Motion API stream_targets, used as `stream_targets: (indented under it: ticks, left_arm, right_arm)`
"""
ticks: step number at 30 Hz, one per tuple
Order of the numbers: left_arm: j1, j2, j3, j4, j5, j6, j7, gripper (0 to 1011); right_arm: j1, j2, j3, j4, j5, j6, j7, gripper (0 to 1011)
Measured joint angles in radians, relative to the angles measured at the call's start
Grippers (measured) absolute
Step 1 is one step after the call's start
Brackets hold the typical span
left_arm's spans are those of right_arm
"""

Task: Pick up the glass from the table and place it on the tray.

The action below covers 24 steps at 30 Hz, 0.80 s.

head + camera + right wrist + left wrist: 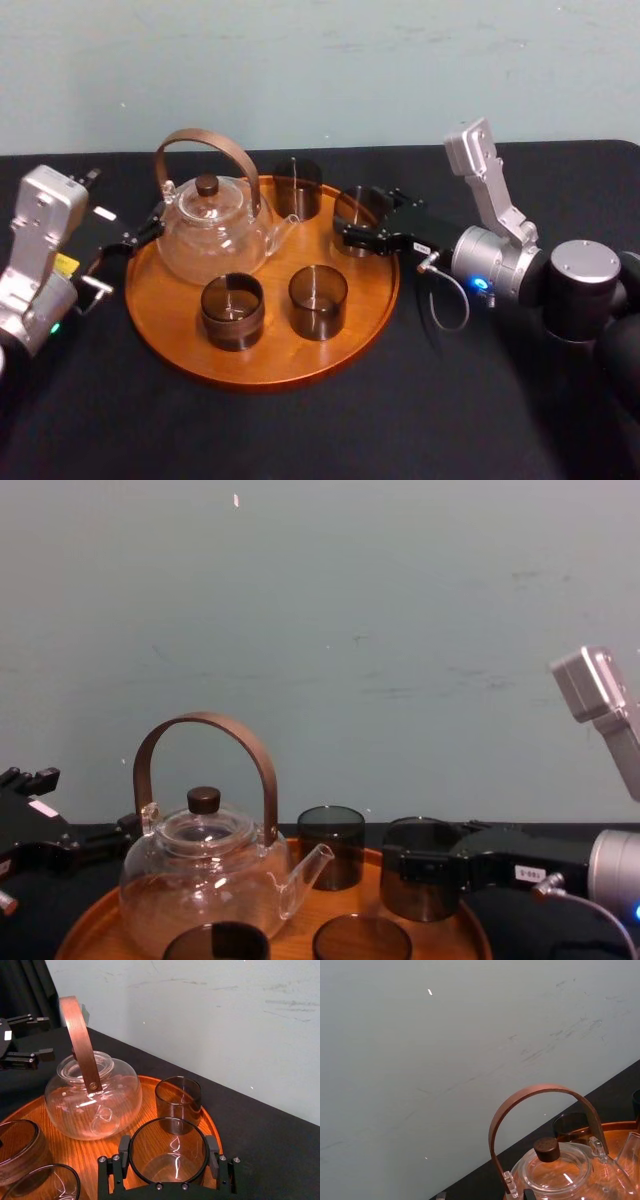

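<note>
The glass is a short, straight-walled tumbler of smoky brown tint, open at the top and clear enough to see the wood through it. It sits at the right side of the round wooden tray, just inside the rim. I cannot tell whether its base touches the wood.

The right hand reaches in from the right and is clamped around it.

The right wrist view looks down into the glass. There, one black finger presses each side of the rim, which the head view only hints at. The chest view gives the side profile instead. It shows the glass level and upright, beside another tumbler of the same kind.

The head view shows the layout: a glass teapot with a brown arched handle at the tray's left, and two more tumblers at the front.

The left hand waits over the black bench just left of the teapot. Its fingers are spread and empty.
</note>
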Motion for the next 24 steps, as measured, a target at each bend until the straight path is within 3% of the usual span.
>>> stream_targets:
  ticks: [24]
  left_arm:
    - [0.000, 0.000, 0.000, 0.000, 0.000, 0.000, 0.000, 1001]
  right_arm:
    - [0.015, -0.020, 0.004, 0.046, -0.022, -0.004, 0.006, 916]
